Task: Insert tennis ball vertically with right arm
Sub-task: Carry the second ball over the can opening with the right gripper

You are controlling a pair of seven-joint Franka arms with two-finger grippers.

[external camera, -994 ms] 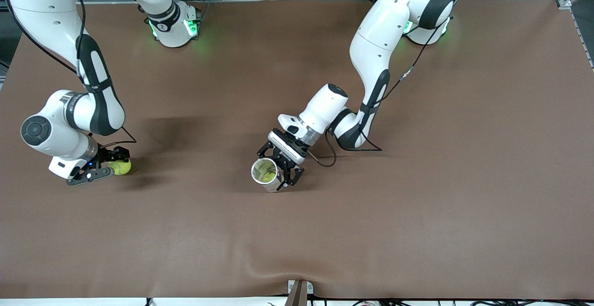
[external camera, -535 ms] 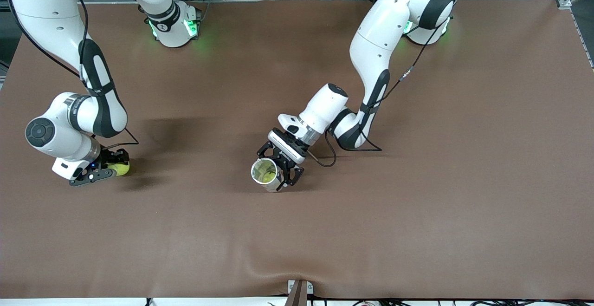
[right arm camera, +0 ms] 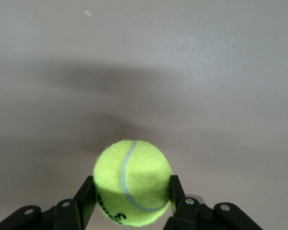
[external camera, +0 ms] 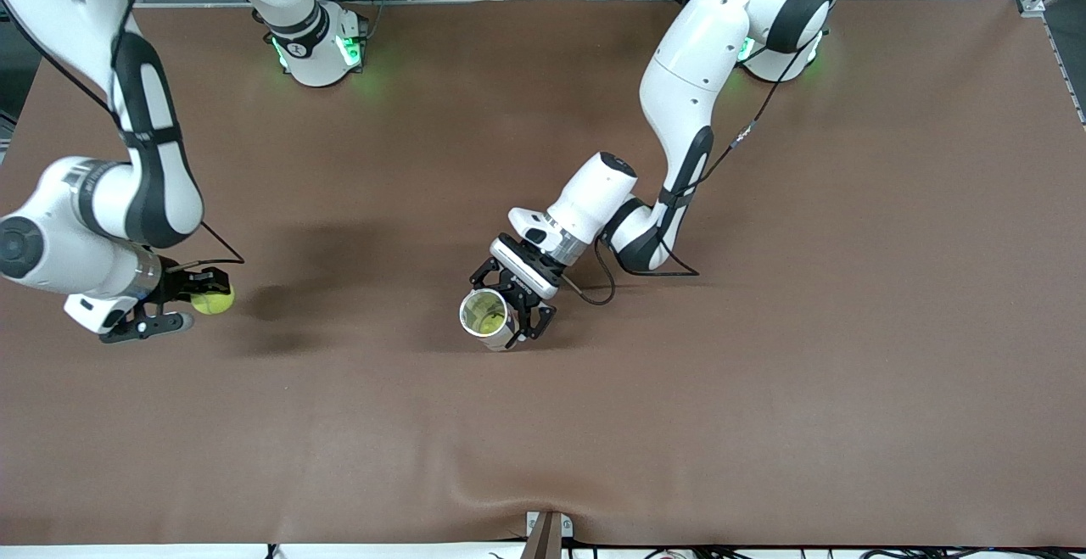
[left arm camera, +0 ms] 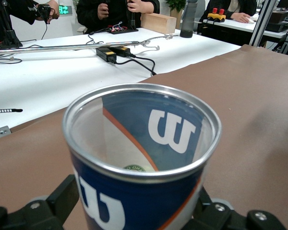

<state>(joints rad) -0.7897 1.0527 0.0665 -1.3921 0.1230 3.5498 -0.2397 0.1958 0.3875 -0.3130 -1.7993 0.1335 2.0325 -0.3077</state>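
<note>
A yellow-green tennis ball (external camera: 212, 299) (right arm camera: 132, 182) hangs a little above the brown table, its shadow lying apart from it. My right gripper (external camera: 199, 300) (right arm camera: 132, 194) is shut on it, one black finger on each side, near the right arm's end of the table. In the middle of the table a blue and white can (external camera: 485, 315) (left arm camera: 141, 158) with a silver rim has its open mouth facing up. My left gripper (external camera: 511, 306) (left arm camera: 134, 213) is open round its wall. Something greenish shows deep inside it.
The brown mat (external camera: 764, 372) covers the whole table, with a raised wrinkle at its front edge (external camera: 543, 500). A black cable (external camera: 594, 283) loops on the mat beside the left wrist. Both arm bases (external camera: 318, 50) stand along the table's back edge.
My right gripper has shut on the tennis ball and lifted it off the table, shifting slightly toward the right arm's end. The left arm and the can have not moved.
</note>
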